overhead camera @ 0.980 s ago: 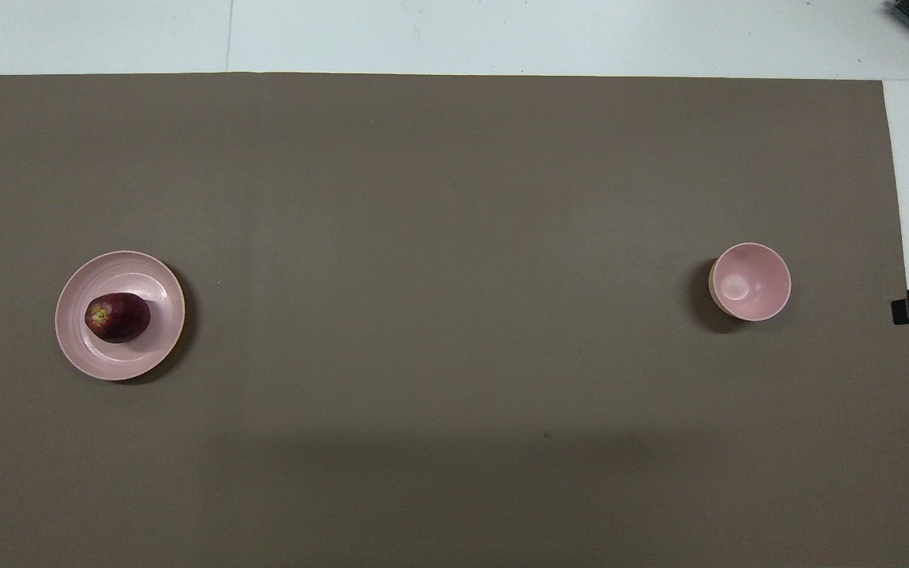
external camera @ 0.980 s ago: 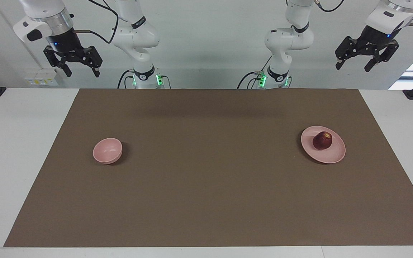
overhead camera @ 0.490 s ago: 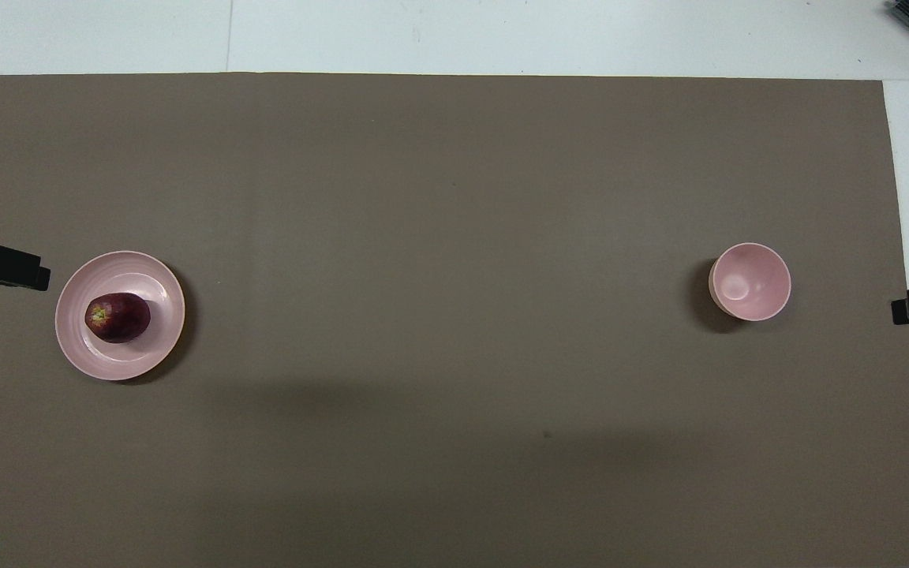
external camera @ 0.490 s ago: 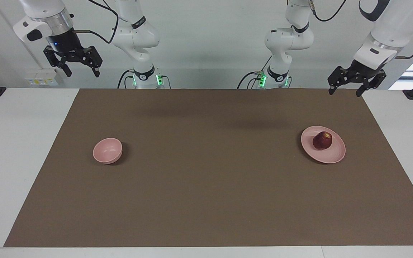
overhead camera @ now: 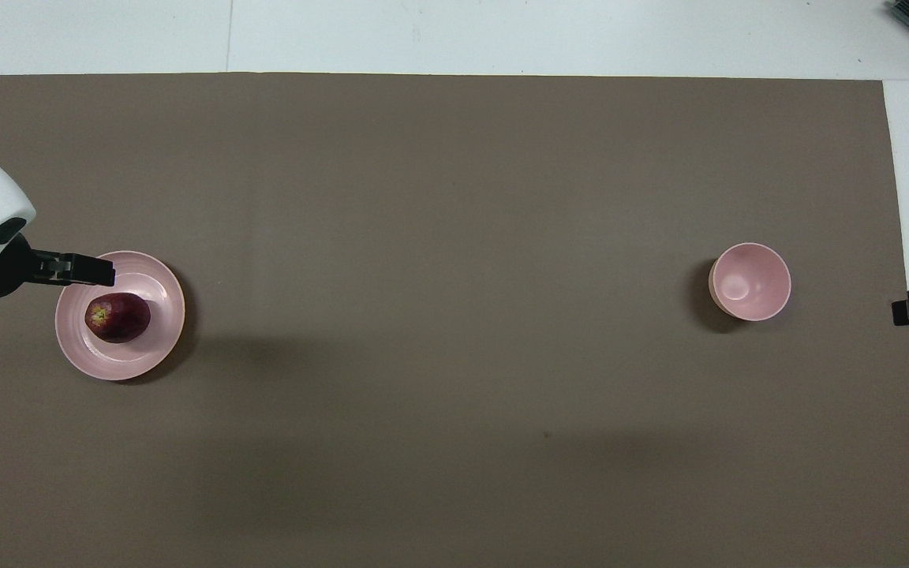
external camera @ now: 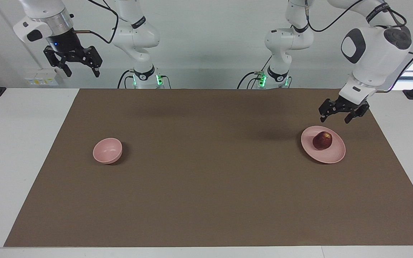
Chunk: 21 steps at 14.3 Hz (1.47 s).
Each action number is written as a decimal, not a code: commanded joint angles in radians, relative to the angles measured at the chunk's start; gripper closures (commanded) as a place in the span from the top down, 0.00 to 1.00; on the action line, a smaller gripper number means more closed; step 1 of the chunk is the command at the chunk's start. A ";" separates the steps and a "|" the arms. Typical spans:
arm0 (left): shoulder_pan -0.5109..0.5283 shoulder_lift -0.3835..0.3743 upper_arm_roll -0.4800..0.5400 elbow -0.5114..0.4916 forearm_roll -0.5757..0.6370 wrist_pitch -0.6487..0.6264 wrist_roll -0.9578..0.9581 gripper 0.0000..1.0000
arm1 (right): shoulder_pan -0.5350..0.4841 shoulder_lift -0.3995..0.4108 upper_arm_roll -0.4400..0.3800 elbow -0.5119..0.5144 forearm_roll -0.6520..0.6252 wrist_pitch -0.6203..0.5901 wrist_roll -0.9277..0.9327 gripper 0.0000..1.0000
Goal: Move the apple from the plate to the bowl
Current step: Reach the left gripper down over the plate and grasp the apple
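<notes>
**Apple sits on the plate, open gripper above it**

The apple (external camera: 322, 140) lies on the pink plate (external camera: 332, 156), at the right of the facing view, a bit below the middle. In the overhead view the apple (overhead camera: 117, 317) is at the left edge of the frame, and a bare part of the plate (overhead camera: 158, 331) shows around it. It is dark red with a little yellow spot.

The left gripper (external camera: 334, 117) hangs in the air just above the plate's top edge in the facing view. Its two fingers are spread apart and there is nothing between them. It does not touch the apple or the plate. In the overhead view it comes in from the left edge, with a dark finger (overhead camera: 80, 269) over the plate's rim.

The pink bowl (external camera: 107, 151) stands on the brown mat (external camera: 206, 186), at the left of the facing view, well apart from the plate. Nothing is in it.

The right gripper (external camera: 80, 72) waits high up in the upper left corner of the facing view, over the table's edge. Its fingers are spread too, and it holds nothing.
</notes>
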 commanded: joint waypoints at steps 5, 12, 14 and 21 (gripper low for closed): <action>0.046 0.006 0.001 -0.249 -0.019 0.340 0.032 1.00 | -0.016 -0.014 0.004 -0.017 0.014 0.006 -0.013 1.00; 0.088 0.061 0.003 -0.273 -0.019 0.353 0.136 1.00 | -0.016 -0.014 0.004 -0.017 0.014 0.004 -0.014 1.00; 0.089 0.085 0.003 -0.284 -0.019 0.359 0.138 1.00 | -0.016 -0.014 0.006 -0.017 0.016 0.003 -0.014 1.00; 0.086 0.093 0.003 -0.289 -0.019 0.359 0.138 0.69 | -0.014 -0.014 0.004 -0.014 0.025 -0.001 -0.014 1.00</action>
